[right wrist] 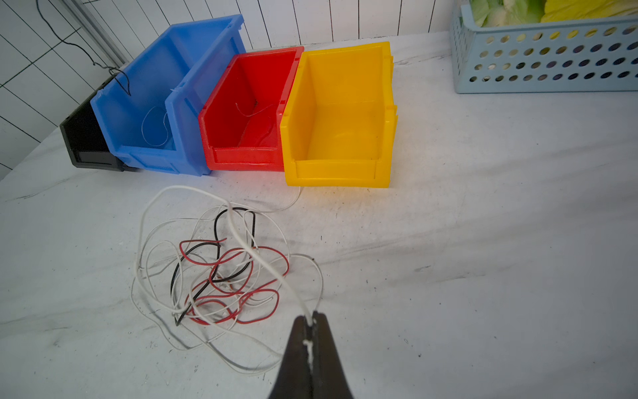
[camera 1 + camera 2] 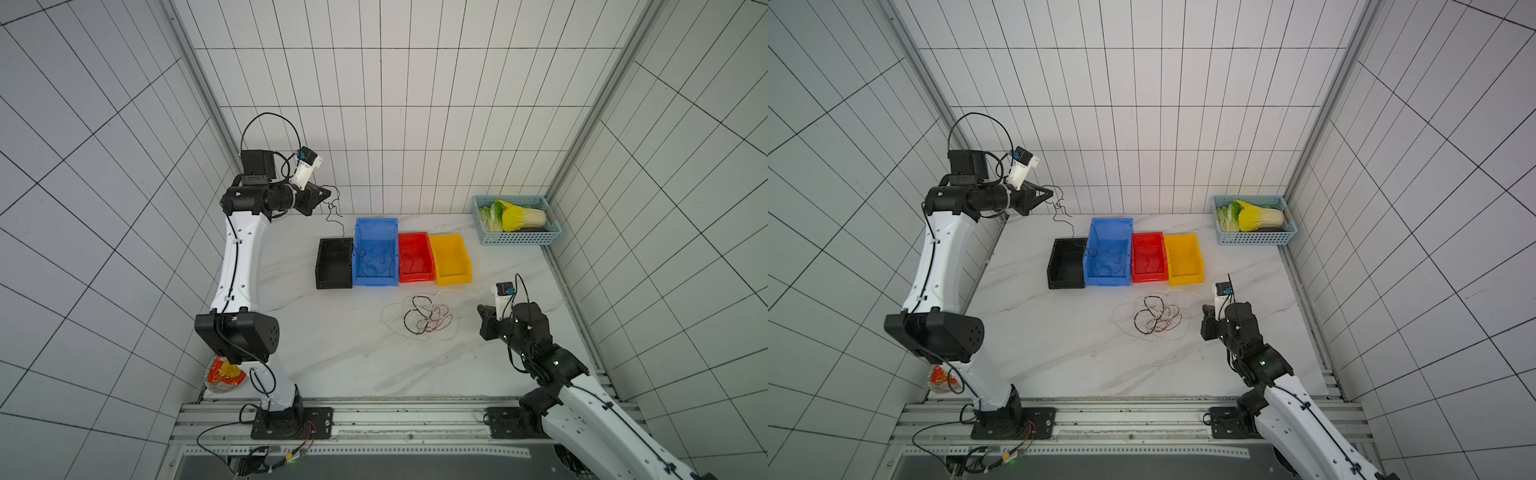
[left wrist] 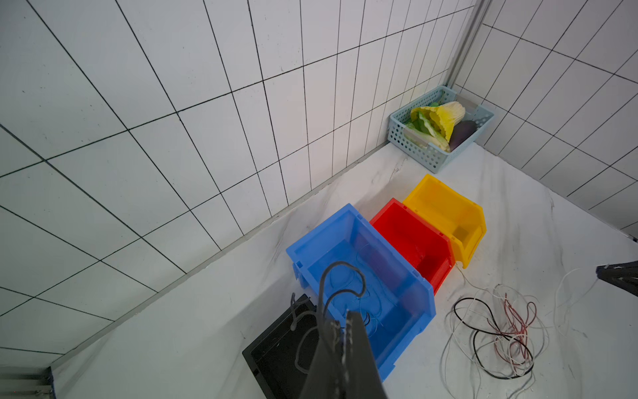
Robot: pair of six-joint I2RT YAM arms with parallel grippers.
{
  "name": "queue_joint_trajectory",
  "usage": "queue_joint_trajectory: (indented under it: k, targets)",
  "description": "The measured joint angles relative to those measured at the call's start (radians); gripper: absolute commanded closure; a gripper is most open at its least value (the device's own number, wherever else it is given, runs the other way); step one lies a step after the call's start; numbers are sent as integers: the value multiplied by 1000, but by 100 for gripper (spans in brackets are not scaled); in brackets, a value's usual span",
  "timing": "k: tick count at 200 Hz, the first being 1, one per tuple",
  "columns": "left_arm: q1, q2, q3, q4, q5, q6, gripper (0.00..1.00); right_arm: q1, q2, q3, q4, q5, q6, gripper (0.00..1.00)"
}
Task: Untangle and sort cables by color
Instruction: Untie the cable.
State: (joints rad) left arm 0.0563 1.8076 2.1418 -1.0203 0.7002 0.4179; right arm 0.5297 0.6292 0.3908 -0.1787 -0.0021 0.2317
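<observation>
The right gripper (image 1: 311, 320) sits closest to its wrist camera, its jaws pinched together on a white cable (image 1: 256, 256) that arcs up out of the tangle (image 1: 224, 273) and passes between the tips. That tangle, a loose knot of red, black and white cables, lies on the table (image 2: 332, 353) just in front of the red and yellow bins, right of the middle, with the right gripper low beside it on the right-edge side. The left gripper (image 2: 326, 192) is raised high over the far left corner, jaws closed on a black cable (image 2: 338, 222) that hangs in kinks down to the seam where the black bin (image 2: 332, 284) meets the blue bin (image 2: 374, 281); whether its lower end rests in one or the other cannot be told. Four bins stand in a row touching each other near the far edge: black, blue, red bin (image 2: 415, 277), yellow bin (image 2: 455, 278). Thin cables (image 2: 376, 259) curl in the blue bin and a thin cable lies in the red one. A pale blue basket (image 2: 515, 237) of vegetables fills the far right corner. Bare marble stretches from the tangle to the near edge and across to the left edge.
</observation>
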Motion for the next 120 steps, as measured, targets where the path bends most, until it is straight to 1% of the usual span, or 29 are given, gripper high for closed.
queue_joint_trajectory:
  k: [59,86,120]
  targets:
    - [-1,70,19,48,-4,-11,100,0,59,18,-2,-1,-13,100]
    - [4,101,105,29,-1,-74,100,0,84,31,-1,-5,-19,100]
    - [5,72,228,5,61,-135,100,0,120,32,7,-12,-21,100]
